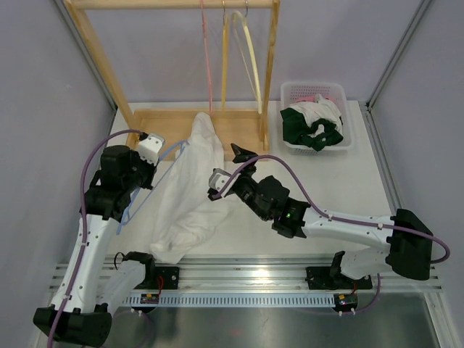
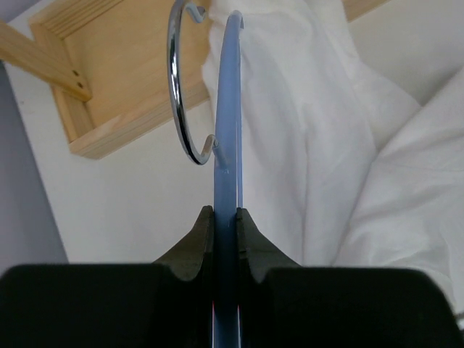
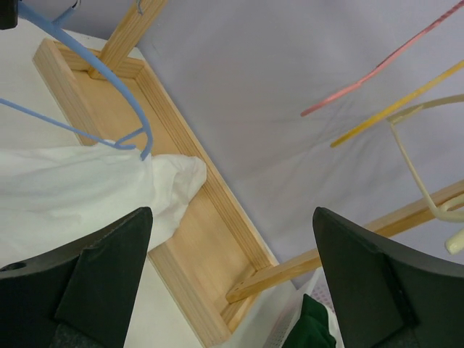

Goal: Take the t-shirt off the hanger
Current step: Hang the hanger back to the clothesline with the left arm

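Observation:
The white t-shirt (image 1: 190, 190) lies crumpled across the table, from the wooden rack's base down toward the near edge. My left gripper (image 2: 225, 214) is shut on the blue hanger (image 2: 226, 109), just below its chrome hook (image 2: 176, 87); in the top view the left gripper (image 1: 154, 168) is at the shirt's left side. The hanger is in the air, clear of the t-shirt (image 3: 72, 188). My right gripper (image 3: 232, 217) stands wide open with nothing between its fingers, above the shirt's right edge (image 1: 233, 168).
A wooden clothes rack (image 1: 239, 122) stands at the back with pink, yellow and cream hangers (image 1: 243, 51) on its rail. A white basket (image 1: 346, 116) with green and white clothes sits at the back right.

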Robot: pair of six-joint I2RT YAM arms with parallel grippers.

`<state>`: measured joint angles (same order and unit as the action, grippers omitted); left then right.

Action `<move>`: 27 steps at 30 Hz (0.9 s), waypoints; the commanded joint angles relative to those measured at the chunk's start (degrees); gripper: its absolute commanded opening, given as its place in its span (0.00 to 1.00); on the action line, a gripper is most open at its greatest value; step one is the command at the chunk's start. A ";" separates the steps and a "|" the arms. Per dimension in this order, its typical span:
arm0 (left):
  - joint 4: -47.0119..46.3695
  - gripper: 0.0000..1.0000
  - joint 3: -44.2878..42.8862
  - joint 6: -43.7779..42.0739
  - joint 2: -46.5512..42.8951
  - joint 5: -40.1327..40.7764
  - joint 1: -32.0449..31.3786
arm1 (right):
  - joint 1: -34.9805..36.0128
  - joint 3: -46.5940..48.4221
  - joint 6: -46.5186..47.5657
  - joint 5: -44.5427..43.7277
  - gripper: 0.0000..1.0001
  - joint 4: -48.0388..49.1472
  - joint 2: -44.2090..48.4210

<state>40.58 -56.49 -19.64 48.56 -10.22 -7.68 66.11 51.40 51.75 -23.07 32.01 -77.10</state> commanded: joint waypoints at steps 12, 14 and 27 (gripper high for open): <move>-14.12 0.00 -20.31 5.31 11.89 11.71 1.18 | -0.01 -7.98 -11.75 2.50 0.99 8.51 13.37; -14.38 0.00 -26.96 6.45 14.71 11.63 1.18 | -0.10 -8.76 -12.37 2.59 1.00 7.89 15.30; -13.60 0.00 -59.86 11.99 41.34 5.83 1.44 | -0.10 -14.83 -13.51 3.56 0.99 7.63 25.15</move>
<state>29.69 -110.45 -9.96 85.95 -2.07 -6.66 66.08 37.08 39.57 -20.36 37.58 -54.30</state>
